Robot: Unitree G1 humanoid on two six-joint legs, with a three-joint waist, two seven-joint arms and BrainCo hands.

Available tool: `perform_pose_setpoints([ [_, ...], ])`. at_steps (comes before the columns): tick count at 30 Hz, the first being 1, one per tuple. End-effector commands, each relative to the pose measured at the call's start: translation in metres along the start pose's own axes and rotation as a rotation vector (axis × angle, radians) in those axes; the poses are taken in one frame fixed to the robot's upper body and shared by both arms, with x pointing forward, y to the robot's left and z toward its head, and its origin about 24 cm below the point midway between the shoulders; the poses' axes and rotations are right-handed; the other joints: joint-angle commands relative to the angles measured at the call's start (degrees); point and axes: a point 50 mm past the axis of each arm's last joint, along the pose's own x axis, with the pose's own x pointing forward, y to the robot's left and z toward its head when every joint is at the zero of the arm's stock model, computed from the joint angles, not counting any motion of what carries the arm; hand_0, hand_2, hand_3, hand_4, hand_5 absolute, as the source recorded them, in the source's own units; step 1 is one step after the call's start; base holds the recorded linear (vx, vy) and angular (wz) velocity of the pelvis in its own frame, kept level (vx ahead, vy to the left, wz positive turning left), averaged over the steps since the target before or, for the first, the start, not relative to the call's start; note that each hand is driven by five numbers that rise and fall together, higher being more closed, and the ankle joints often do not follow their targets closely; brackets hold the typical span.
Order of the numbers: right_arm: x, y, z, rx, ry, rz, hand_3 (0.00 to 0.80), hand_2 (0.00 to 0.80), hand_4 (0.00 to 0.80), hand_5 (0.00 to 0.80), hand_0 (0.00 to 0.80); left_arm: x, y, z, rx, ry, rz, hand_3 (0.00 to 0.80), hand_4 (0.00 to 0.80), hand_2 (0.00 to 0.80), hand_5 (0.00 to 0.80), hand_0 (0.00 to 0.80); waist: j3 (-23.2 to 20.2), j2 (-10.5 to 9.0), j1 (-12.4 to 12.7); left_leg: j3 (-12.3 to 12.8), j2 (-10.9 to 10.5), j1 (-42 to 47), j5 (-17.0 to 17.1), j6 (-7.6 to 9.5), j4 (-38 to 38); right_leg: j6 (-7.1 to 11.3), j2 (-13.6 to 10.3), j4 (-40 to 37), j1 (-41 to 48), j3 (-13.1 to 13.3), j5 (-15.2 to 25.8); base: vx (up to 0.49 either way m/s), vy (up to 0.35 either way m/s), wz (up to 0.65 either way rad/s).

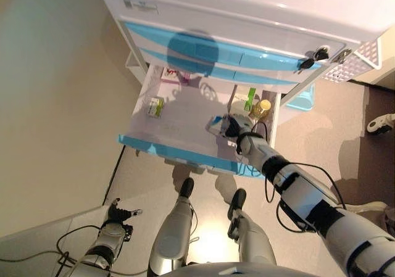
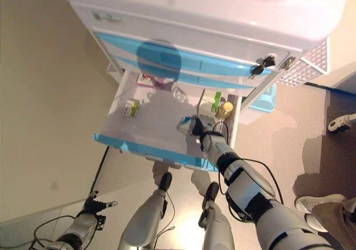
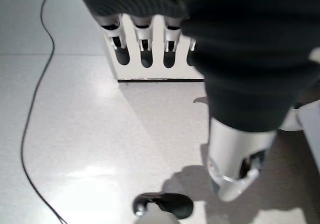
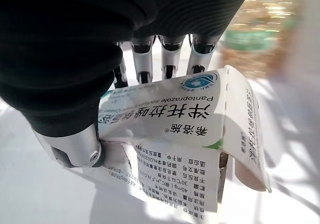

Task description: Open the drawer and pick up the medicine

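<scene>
Right hand: the right hand (image 1: 233, 126) is inside the open drawer, its fingers (image 4: 170, 59) and thumb closed round a white medicine box (image 4: 175, 129); the box is pinched between thumb and fingers and its end flap hangs open beside the hand.
Medicine box: white carton with teal print, held in the right hand near the drawer's right side; whether it rests on the drawer floor or is clear of it I cannot tell.
Drawer: the drawer (image 1: 185, 150) is pulled well out from the cabinet, white inside with a blue front edge that lies on the robot's side of the right hand.
Cabinet: the white cabinet (image 1: 259, 18) with blue drawer fronts stands beyond the right hand; a bunch of keys (image 1: 313, 57) hangs at its lock, up and to the right of the hand.
Other contents: a yellow-capped bottle (image 1: 261, 108) and a green box (image 1: 250, 98) stand just beyond the right hand against the drawer's right wall; a small green-and-white box (image 1: 155, 107) lies well apart on the hand's left; a pink box (image 1: 174, 75) lies at the far back left corner.
Left hand: the left hand (image 1: 117, 216) hangs low over the floor, well apart from the drawer, fingers (image 3: 143, 37) straight and relaxed, holding nothing.
Person: a shoe (image 2: 314, 203) and trouser leg show on the floor to the right of the right arm.
</scene>
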Motion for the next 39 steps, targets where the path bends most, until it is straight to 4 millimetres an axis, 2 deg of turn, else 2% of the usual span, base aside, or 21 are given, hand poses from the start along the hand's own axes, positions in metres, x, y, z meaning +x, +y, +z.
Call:
perform_pose_setpoints([
  [1, 0.005, -0.022, 0.006, -0.027, -0.07, -0.056, 0.8, 0.8, 0.8, 0.8, 0.8, -0.005, 0.004, -0.031, 0.051, 0.101, -0.002, 0.0, 0.0, 0.0, 0.0, 0.0, -2.53, -0.76, -1.69, -1.21, -2.83, 0.89, 2.66, 2.92, -5.92, 3.82, 0.33, 1.63, 2.97, 0.46, -0.56, 0.125, 0.024, -0.27],
  [7, -0.004, -0.002, -0.002, -0.011, -0.085, 0.009, 0.8, 0.8, 0.8, 0.8, 0.8, -0.014, -0.002, -0.057, 0.093, 0.171, -0.046, 0.0, 0.0, 0.0, 0.0, 0.0, -6.68, -0.41, -2.18, -0.15, -1.85, 6.81, 3.02, 2.57, -10.19, 4.16, 1.14, -2.92, 7.84, 0.62, 0.22, 0.068, 0.004, -0.19],
  [13, -0.012, 0.006, -0.009, 0.019, -0.101, 0.039, 0.8, 0.8, 0.8, 0.8, 0.8, -0.02, -0.004, -0.073, 0.136, 0.209, -0.072, 0.0, 0.0, 0.0, 0.0, 0.0, -10.85, 0.05, -2.81, 0.32, -1.4, 11.01, 3.57, 2.11, -13.2, 4.44, 1.57, -5.68, 11.83, 0.43, 0.23, 0.051, -0.009, -0.14],
  [24, -0.028, 0.006, -0.019, 0.175, -0.15, 0.059, 0.8, 0.8, 0.8, 0.8, 0.8, -0.035, -0.002, -0.108, 0.162, 0.324, -0.098, 0.0, 0.0, 0.0, 0.0, 0.0, -16.23, 0.35, -3.97, 1.0, -0.71, 14.71, 3.26, 1.76, -14.15, 4.34, 1.94, -6.62, 15.54, 0.54, -0.81, 0.005, 0.0, -0.01],
  [31, -0.043, -0.004, -0.025, 0.34, -0.195, 0.026, 0.8, 0.8, 0.8, 0.8, 0.8, -0.04, 0.004, -0.12, 0.153, 0.369, -0.086, 0.0, 0.0, 0.0, 0.0, 0.0, -17.62, 0.37, -4.52, 1.0, -0.3, 16.24, 2.86, 1.68, -14.1, 4.08, 2.18, -6.22, 16.84, 0.73, -1.55, 0.0, 0.0, 0.0],
  [32, -0.053, -0.015, -0.026, 0.423, -0.246, -0.011, 0.8, 0.8, 0.8, 0.8, 0.8, -0.041, 0.005, -0.122, 0.145, 0.376, -0.079, 0.0, 0.0, 0.0, 0.0, 0.0, -18.08, 0.39, -4.86, 0.89, -0.11, 16.73, 2.72, 1.61, -14.06, 3.97, 2.24, -6.06, 17.37, 0.62, -1.94, 0.0, 0.0, 0.0],
  [36, -0.062, -0.021, -0.027, 0.481, -0.276, -0.034, 0.8, 0.8, 0.8, 0.8, 0.8, -0.041, 0.007, -0.124, 0.143, 0.38, -0.076, 0.0, 0.0, 0.0, 0.0, 0.0, -18.4, 0.34, -5.11, 0.85, -0.02, 17.06, 2.67, 1.57, -14.08, 3.87, 2.31, -6.0, 17.73, 0.59, -2.11, 0.008, -0.007, 0.02],
  [39, -0.077, -0.036, -0.031, 0.547, -0.318, -0.096, 0.8, 0.8, 0.8, 0.8, 0.8, -0.043, 0.006, -0.126, 0.136, 0.389, -0.075, 0.0, 0.0, 0.0, 0.0, 0.0, -18.78, 0.47, -5.53, 0.97, 0.2, 17.63, 2.5, 1.51, -14.13, 3.74, 2.46, -5.95, 18.1, 0.57, -2.29, 0.004, -0.005, 0.01],
])
